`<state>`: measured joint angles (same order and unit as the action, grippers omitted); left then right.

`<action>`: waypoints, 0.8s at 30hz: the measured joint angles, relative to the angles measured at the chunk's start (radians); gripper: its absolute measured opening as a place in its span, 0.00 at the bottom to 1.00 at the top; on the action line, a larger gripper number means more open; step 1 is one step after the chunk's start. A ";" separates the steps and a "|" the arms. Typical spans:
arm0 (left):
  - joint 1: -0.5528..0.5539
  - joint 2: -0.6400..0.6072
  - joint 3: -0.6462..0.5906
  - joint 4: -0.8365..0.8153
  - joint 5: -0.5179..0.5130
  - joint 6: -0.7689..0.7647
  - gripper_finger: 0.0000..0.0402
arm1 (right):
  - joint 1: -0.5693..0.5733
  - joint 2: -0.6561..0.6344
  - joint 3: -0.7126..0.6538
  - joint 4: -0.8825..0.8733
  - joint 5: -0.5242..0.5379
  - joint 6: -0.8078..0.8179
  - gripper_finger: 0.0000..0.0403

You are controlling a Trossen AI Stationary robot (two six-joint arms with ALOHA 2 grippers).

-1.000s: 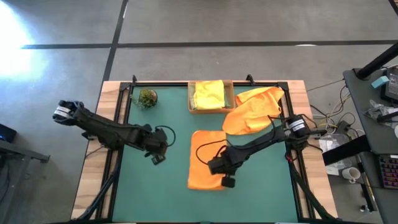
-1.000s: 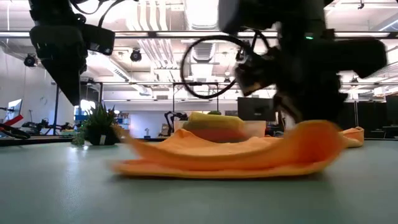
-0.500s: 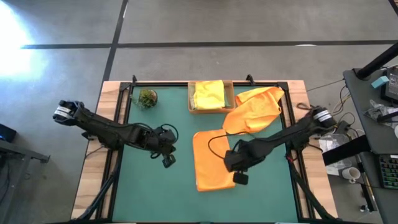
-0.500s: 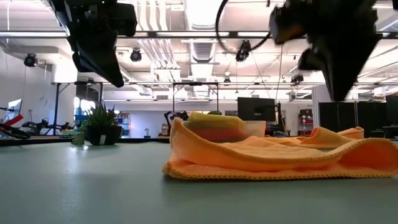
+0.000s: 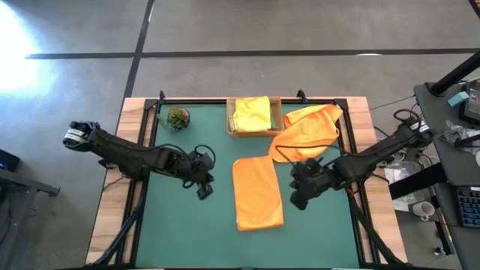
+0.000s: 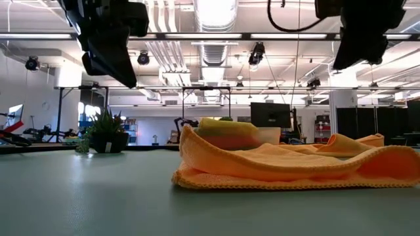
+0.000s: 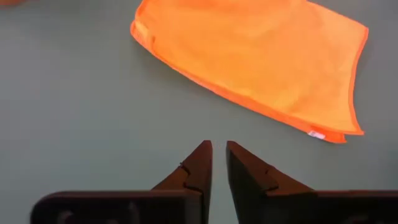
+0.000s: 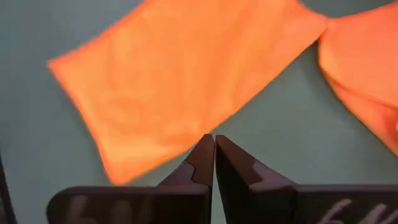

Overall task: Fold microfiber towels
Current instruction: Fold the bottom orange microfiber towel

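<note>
Green matting covers the table, which stands on grey concrete in a workshop with ceiling lights, a desk of gear to one side and a small potted plant at the mat's far corner. On it the folded orange towel now lies free: a second ago the right gripper was on it, and it has since drawn off to the side, fingers pressed together and empty. The left gripper has closed in to just beside the towel's other edge, fingers parted by a narrow gap, holding nothing. That suggests one fold is done. Beyond the folded towel, a loose orange towel awaits, beside a yellow one in the cardboard tray.
</note>
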<state>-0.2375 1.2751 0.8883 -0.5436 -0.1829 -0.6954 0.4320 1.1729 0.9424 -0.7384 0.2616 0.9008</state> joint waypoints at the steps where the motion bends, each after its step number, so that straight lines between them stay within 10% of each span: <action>1: 0.011 0.000 0.000 -0.005 0.021 0.001 0.11 | 0.000 -0.018 -0.024 0.024 0.020 0.020 0.02; 11: 0.131 0.001 -0.006 0.014 0.073 0.137 0.38 | -0.033 -0.081 -0.153 0.073 0.090 0.210 0.06; 24: 0.265 0.170 -0.029 0.271 0.283 0.318 0.40 | -0.224 -0.057 -0.158 0.157 0.067 0.226 0.30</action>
<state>0.0271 1.4447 0.8589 -0.2729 0.1002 -0.3773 0.2085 1.1160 0.7840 -0.5817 0.3281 1.1267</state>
